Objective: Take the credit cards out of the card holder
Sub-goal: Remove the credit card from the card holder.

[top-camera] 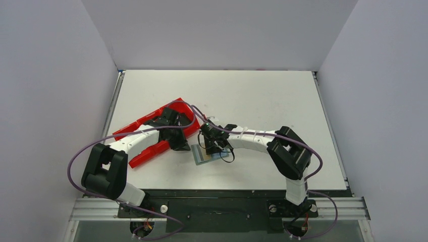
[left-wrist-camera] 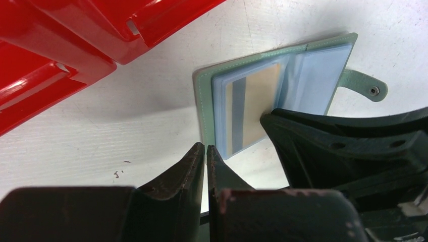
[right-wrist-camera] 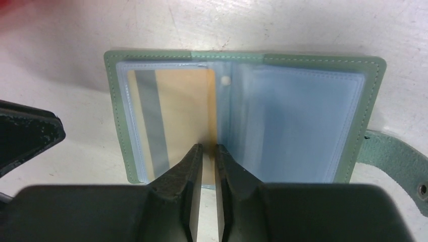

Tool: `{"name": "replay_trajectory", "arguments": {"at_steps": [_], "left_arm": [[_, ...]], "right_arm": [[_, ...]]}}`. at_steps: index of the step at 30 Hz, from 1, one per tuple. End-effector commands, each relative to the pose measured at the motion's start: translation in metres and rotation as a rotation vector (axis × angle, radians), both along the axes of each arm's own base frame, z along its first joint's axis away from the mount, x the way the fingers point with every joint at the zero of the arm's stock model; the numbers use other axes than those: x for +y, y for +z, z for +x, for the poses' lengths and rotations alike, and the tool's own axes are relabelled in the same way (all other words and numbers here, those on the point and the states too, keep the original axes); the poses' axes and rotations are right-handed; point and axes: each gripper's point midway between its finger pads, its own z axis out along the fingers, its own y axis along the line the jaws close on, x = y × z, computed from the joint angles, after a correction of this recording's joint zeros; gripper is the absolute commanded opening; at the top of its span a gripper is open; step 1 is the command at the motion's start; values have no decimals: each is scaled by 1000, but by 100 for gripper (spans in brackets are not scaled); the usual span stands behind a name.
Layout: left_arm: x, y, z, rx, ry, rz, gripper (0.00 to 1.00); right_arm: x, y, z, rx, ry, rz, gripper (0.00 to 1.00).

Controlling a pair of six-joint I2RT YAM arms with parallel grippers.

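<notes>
- The card holder (top-camera: 206,156) lies opened flat on the white table (top-camera: 252,96), near the front edge and between the two grippers.
- The left arm (top-camera: 136,141) reaches over the red tray (top-camera: 132,129). The right arm (top-camera: 257,138) stretches in from the other side, so both wrists meet at the holder.
- The red tray (left-wrist-camera: 50,50) sits aslant on the table, left of the card holder and apart from it.
- In the right wrist view, the card holder (right-wrist-camera: 242,56) shows a grey-green stitched cover with clear plastic sleeves (right-wrist-camera: 303,121) inside.
- A tan-yellow credit card (right-wrist-camera: 181,106) with a grey stripe sits in the left-hand sleeve, still inside the holder. No other card can be made out.
- The holder's tab (left-wrist-camera: 363,85), which carries a small snap stud (left-wrist-camera: 374,91), sticks out from one edge and rests on the table.
- The left gripper (left-wrist-camera: 205,148) is closed with nothing between its tips. It hangs just beside the holder's cover edge (left-wrist-camera: 202,101); whether it touches is unclear.
- The right gripper (right-wrist-camera: 208,147) has its jaws drawn nearly together at the near edge of the holder, by the card's inner edge and the fold.
- Whether those jaws pinch the card, a sleeve or nothing cannot be told.
</notes>
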Motion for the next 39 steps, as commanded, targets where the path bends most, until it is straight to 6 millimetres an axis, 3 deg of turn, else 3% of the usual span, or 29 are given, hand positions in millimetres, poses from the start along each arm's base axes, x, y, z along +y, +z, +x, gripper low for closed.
{"name": "replay_trajectory", "arguments": {"at_steps": [1,14,24,32,39], "left_arm": [[-11,11,13,-42,-32,-38,5],[-35,6,7,-21,-102,-74,9],[-43,8,10,-30,-114,-87,9],[-50,3,9,-29,-127,-95,18],[-54,0,11,-29,-131,-99,19]], "right_arm": [[-11,-18,-6,76,-22,33,9],[-29,-42,-11,186,-72,124,1],[-32,-57,-17,224,-78,119,0],[-35,-65,-19,242,-86,119,0],[-37,-69,-21,248,-89,115,0]]}}
